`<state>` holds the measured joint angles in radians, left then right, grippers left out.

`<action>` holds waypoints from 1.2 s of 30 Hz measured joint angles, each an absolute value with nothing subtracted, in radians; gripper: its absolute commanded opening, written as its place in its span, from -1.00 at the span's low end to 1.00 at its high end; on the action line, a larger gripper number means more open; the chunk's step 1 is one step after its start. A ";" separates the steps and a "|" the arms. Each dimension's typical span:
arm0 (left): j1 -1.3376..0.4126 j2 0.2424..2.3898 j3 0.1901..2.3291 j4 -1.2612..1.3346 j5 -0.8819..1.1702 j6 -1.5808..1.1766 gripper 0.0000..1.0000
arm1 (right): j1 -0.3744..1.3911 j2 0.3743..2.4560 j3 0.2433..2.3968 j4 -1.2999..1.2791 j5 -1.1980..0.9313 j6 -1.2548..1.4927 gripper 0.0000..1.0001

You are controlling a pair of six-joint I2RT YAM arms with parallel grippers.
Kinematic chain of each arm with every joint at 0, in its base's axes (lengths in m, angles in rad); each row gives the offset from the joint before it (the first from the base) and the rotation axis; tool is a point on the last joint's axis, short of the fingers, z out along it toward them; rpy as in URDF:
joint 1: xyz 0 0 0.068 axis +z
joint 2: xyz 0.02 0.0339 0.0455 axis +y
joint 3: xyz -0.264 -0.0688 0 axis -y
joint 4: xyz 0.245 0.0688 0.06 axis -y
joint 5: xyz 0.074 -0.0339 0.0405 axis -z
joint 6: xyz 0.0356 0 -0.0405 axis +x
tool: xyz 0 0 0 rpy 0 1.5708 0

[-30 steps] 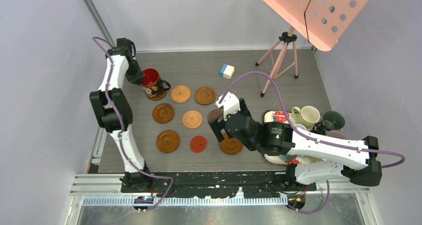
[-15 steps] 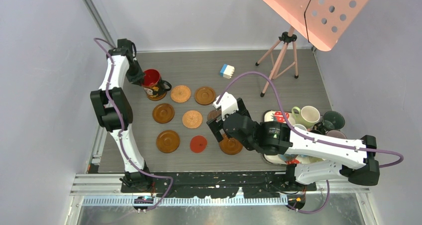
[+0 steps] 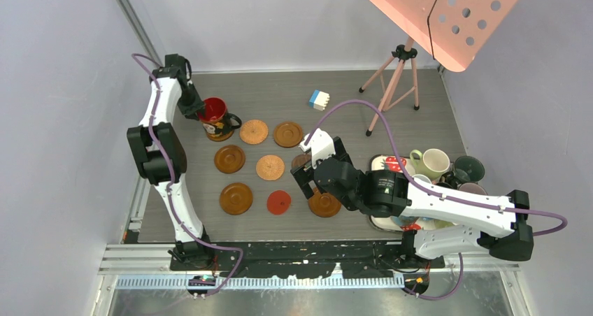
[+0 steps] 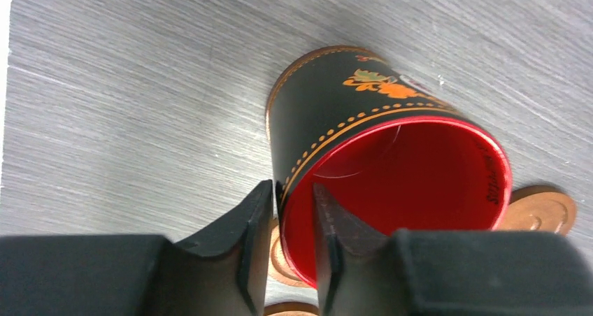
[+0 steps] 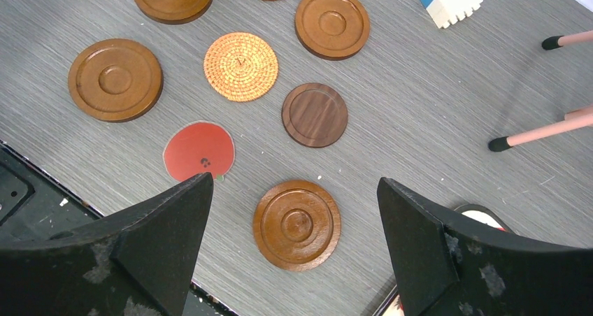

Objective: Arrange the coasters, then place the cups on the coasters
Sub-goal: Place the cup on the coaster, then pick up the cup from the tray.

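A black cup [image 4: 391, 155] with a red inside stands on a brown coaster [image 3: 222, 131] at the far left of the mat. My left gripper [image 4: 291, 187] straddles its rim, one finger outside and one inside, slightly open with a thin gap at the inner finger. Several more coasters lie in rows: two woven ones [image 5: 240, 66], a red one [image 5: 198, 152], a dark brown one [image 5: 315, 115] and brown rimmed ones [image 5: 115, 79]. My right gripper [image 5: 295, 180] hangs wide open and holds nothing, above the brown coaster [image 5: 296, 224] nearest the arms. More cups [image 3: 433, 162] crowd the tray [image 3: 377, 163] on the right.
A blue-and-white block [image 3: 319, 99] lies at the back of the mat. A pink stand's tripod legs [image 3: 391, 85] reach the mat at the back right, under its perforated desk [image 3: 447, 15]. The black rail [image 3: 294, 249] runs along the near edge.
My left gripper's fingers have parted a little from the cup's rim; the cup stays on its coaster. My right arm has stayed in place, still wide open.
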<state>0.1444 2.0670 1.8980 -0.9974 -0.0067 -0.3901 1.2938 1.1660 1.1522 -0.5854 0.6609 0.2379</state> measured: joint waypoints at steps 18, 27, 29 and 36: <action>0.144 1.892 1.851 -0.983 0.123 -0.403 0.99 | 1.245 1.166 1.148 -0.619 0.666 0.301 0.90; 0.104 1.513 1.572 -0.944 0.176 -0.417 0.99 | 1.152 1.165 1.050 -0.634 0.664 0.394 0.92; 0.064 1.442 1.495 -0.936 0.187 -0.414 0.99 | 1.104 1.165 1.027 -0.646 0.656 0.421 0.92; -0.107 1.152 1.254 -0.925 0.239 -0.393 0.99 | 0.926 1.166 0.968 -0.708 0.636 0.530 0.71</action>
